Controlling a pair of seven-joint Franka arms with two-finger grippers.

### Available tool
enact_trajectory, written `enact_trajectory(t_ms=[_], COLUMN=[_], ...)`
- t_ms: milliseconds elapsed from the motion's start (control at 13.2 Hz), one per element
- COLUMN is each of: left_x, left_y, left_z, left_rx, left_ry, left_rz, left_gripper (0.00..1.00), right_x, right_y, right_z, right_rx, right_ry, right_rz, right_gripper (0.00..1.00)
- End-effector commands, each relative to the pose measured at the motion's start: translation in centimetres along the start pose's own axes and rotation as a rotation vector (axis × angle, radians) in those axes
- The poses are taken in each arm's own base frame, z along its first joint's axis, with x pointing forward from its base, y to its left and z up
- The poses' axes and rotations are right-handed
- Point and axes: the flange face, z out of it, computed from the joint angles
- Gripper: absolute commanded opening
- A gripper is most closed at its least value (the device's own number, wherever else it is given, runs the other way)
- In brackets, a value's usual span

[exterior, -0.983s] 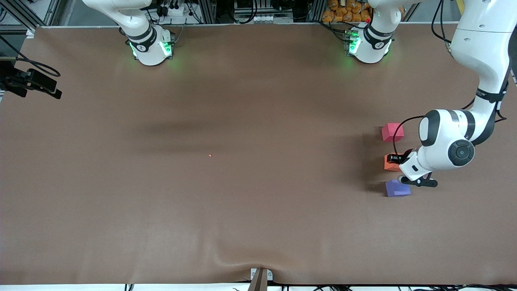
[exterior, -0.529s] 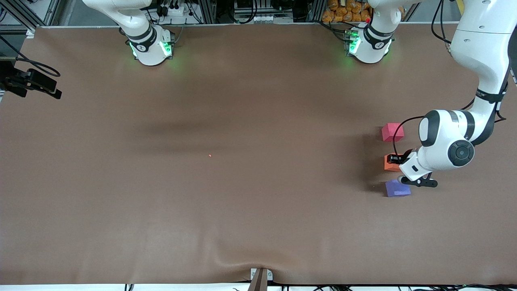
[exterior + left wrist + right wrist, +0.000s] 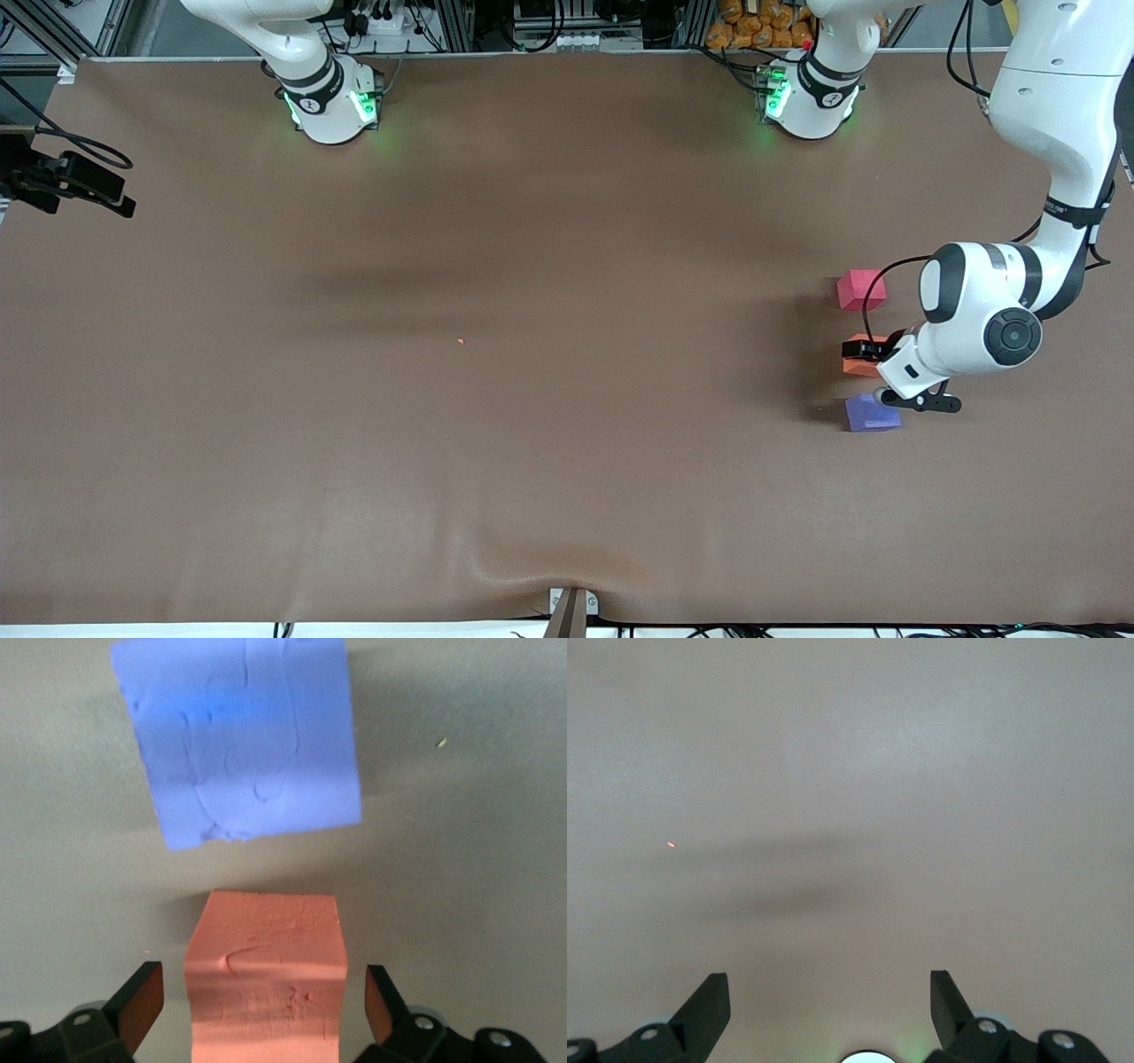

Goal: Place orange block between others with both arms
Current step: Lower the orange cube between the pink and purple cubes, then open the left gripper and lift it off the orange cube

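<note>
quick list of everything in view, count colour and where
orange block: 1, orange, on the table between the other two cubes, toward the left arm's end
red cube: 1, pinkish-red, farther from the front camera than the orange block
purple cube: 1, purple, nearer to the front camera than the orange block
table: 1, brown
speck: 1, reddish, mid-table
left pincer: 1, black, open, fingers either side of the orange block
right pincer: 1, black, open, over bare table, arm waiting

Matt foam orange block [image 3: 264, 979]
</note>
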Motion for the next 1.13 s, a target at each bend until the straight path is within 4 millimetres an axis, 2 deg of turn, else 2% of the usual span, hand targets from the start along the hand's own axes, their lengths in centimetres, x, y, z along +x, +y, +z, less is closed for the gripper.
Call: enact_trajectory(t_ms=[0, 227, 454, 605, 756, 832, 1059], left_x=[0.6, -0.4, -1.3, -1.8, -2.2, -3.1, -6.3], left_y=[-0.4, -0.9, 0.6, 0.9, 2.7, 3.9, 4.0], left_z=[-4.4, -11.4, -19.5, -24.6, -30.4, -32.6, -36.3], left_rx=[0.034, -0.003, 0.012, 0.018, 0.000, 0.002, 0.019], left_ry=[0.035, 0.087, 0.199, 0.193, 0.230, 0.229, 0.230], left_rz=[-0.014, -0.092, -0.105, -0.113, -0.166, -0.175, -0.197], left_gripper=[1.00, 1.00, 1.00, 1.00, 1.00, 1.00, 1.00], right_x=[0.0, 0.0, 0.1, 0.1, 0.1, 0.1, 0.1], right_y=[0.0, 0.0, 0.0, 0.0, 0.0, 0.0, 0.0], right_z=[-0.1, 0.0, 0.0, 0.0, 0.0, -0.1, -0.1], right_rx=[0.011, 0.011, 0.011, 0.011, 0.011, 0.011, 0.011], right_ry=[0.006, 0.003, 0.007, 0.006, 0.007, 0.009, 0.010], right_rz=[0.001, 0.001, 0.001, 0.001, 0.001, 0.001, 0.001], right_gripper=[1.00, 1.00, 1.00, 1.00, 1.00, 1.00, 1.00])
